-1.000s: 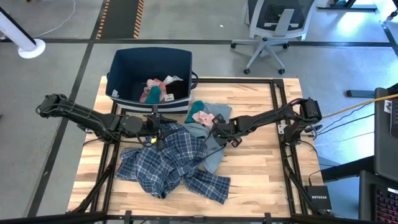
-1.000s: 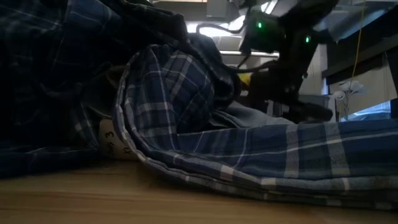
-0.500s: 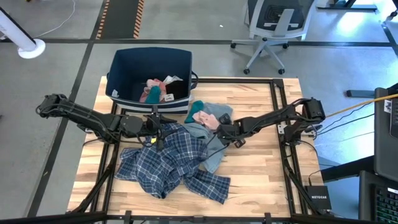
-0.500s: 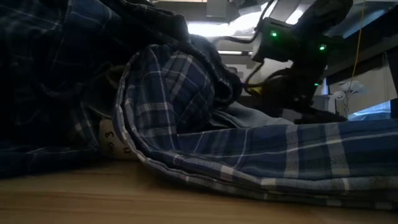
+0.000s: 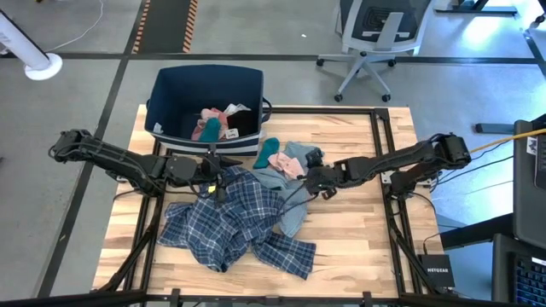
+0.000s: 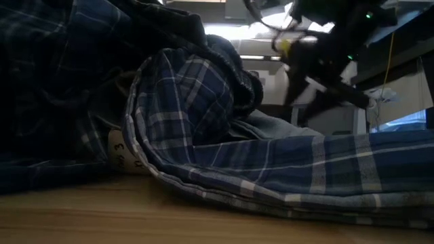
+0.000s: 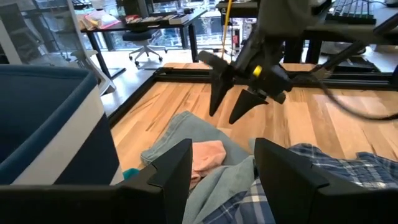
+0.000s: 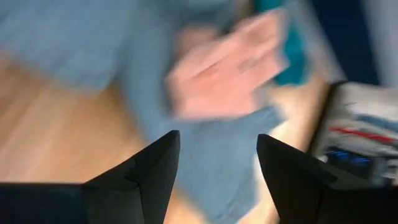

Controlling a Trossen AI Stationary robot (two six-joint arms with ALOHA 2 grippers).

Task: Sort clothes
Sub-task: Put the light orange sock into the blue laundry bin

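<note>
From above, the plaid shirt (image 5: pixel 235 222) sprawls across the counter (image 5: pixel 358 230) before the blue bin (image 5: pixel 166 94); both end effectors, left (image 5: pixel 223 175) and right (image 5: pixel 300 181), hover empty, fingers apart. The left wrist view shows a pink piece (image 7: pixel 205 155) on grey-blue cloth (image 7: pixel 180 134).

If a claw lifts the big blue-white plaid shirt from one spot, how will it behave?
The large rumpled blue-white plaid shirt will probably sag and trail, since it lies in loose folds. It overlaps the light grey-blue garment, so that may drag along. Spread wide, it likely won't lift clear in one pinch.
</note>
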